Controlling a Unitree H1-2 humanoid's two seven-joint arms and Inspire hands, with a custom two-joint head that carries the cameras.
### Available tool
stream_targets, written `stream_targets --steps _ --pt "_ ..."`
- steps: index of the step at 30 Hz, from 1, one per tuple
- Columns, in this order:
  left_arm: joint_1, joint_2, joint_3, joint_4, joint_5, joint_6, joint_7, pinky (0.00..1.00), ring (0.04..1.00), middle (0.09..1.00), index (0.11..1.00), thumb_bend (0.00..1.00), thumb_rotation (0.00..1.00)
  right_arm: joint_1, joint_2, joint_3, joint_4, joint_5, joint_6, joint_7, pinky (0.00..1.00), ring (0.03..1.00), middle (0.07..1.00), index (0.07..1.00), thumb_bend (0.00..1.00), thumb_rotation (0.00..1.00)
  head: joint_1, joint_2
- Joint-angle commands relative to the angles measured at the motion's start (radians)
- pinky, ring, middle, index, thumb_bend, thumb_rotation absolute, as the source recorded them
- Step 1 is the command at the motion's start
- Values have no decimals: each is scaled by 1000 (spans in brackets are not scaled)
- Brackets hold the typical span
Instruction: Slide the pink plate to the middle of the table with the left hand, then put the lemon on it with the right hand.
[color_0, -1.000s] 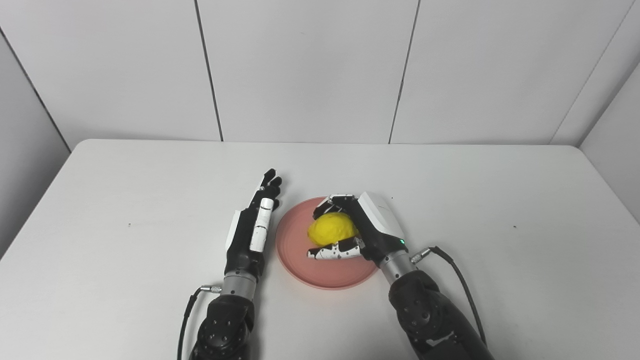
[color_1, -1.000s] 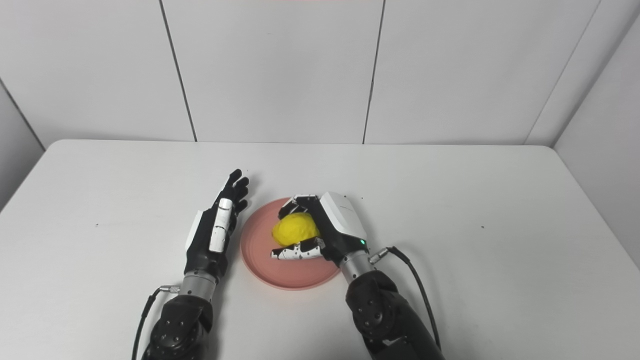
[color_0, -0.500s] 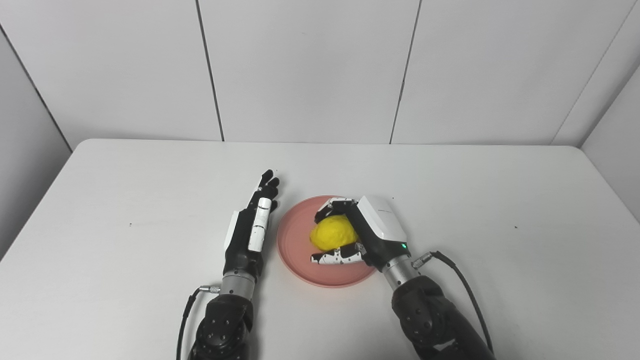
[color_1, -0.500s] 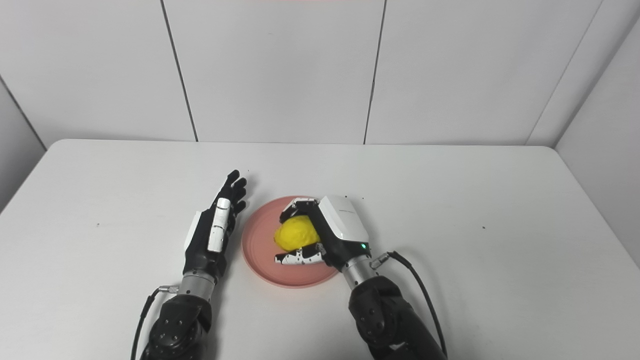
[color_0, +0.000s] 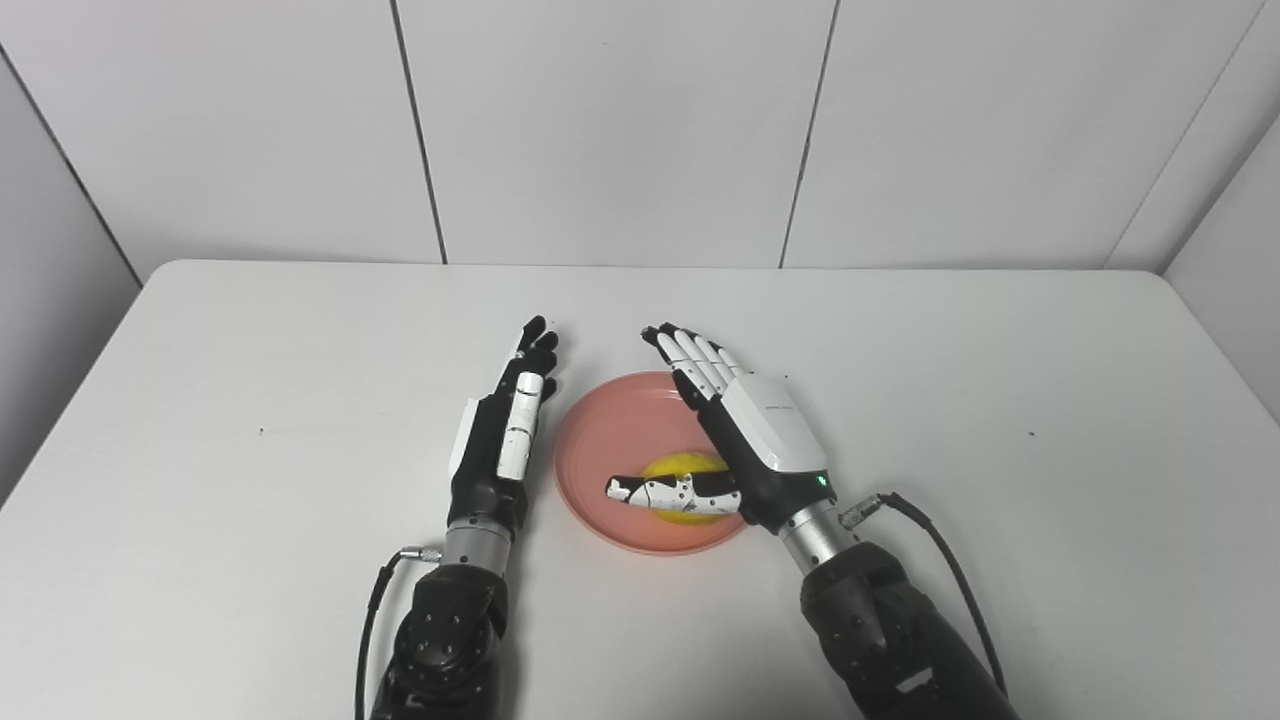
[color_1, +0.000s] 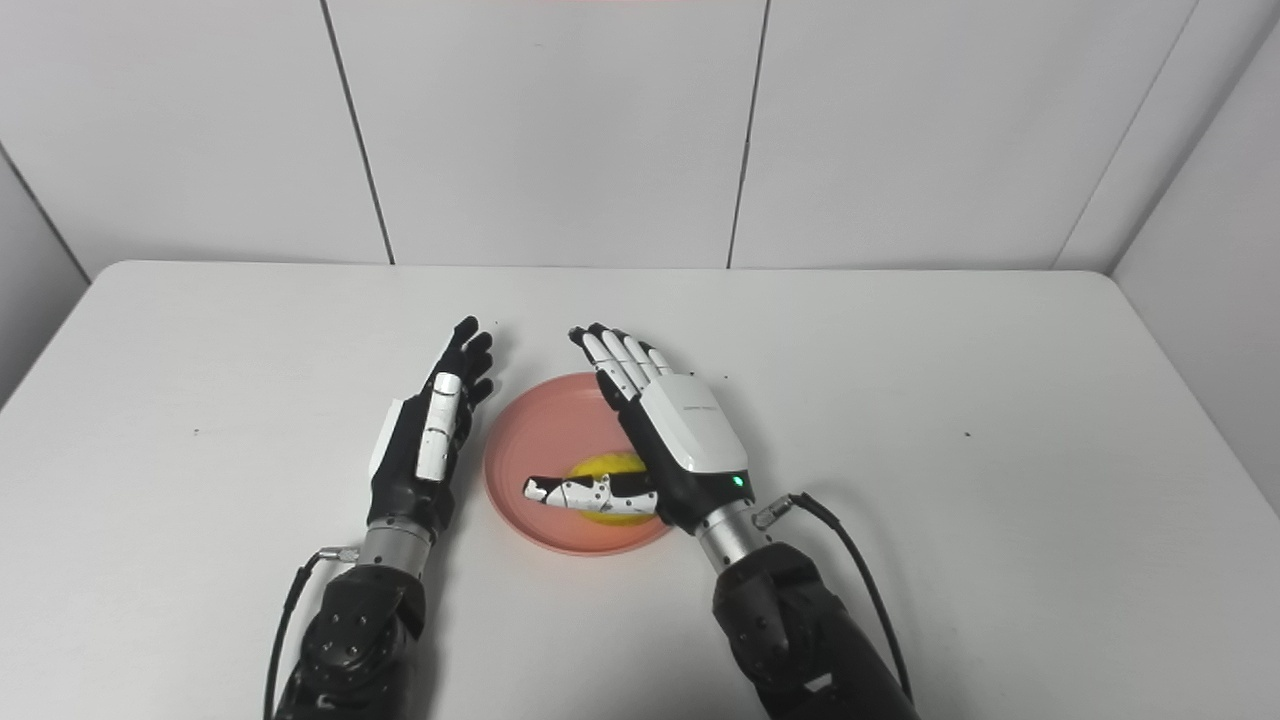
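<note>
The pink plate (color_0: 600, 450) rests on the white table near its middle. On the plate's near right part lies the yellow lemon (color_0: 682, 466), mostly hidden behind my right hand's thumb and palm. My right hand (color_0: 740, 430) hovers over the plate, open, its fingers stretched straight toward the far edge and the thumb pointing left across the lemon. My left hand (color_0: 500, 430) stands open just left of the plate, fingers straight and pointing away, close to the rim but not holding it.
The white table (color_0: 250, 400) extends widely to the left, right and far side of the plate. White wall panels rise behind the far edge. A black cable (color_0: 940, 560) loops from my right wrist over the table.
My right hand has opened and let go of the lemon, which now lies on the plate. The camera has tilted a little. The left hand stays beside the plate.
</note>
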Motion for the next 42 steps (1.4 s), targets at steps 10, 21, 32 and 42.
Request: stream_targets --steps 10,21,32,42 --pt "-40 1 -1 -29 -11 -18 -6 944 959 955 944 614 1000 16 75 -89 -14 125 -120 -126 1000 1000 1000 1000 752 978 -1 2" --pt "-37 8 -9 -33 5 -6 0 973 972 955 936 652 1000 59 156 -207 -32 418 -105 -78 1000 1000 1000 1000 669 1000 -2 4" --pt "-35 9 -8 -31 8 -16 6 988 977 966 954 667 1000 96 217 -291 -93 685 23 3 1000 1000 1000 1000 749 1000 -12 6" --pt "-35 14 -19 -27 21 -5 2 1000 1000 982 974 701 1000 100 223 -321 -87 761 60 22 1000 1000 1000 1000 750 1000 -11 9"
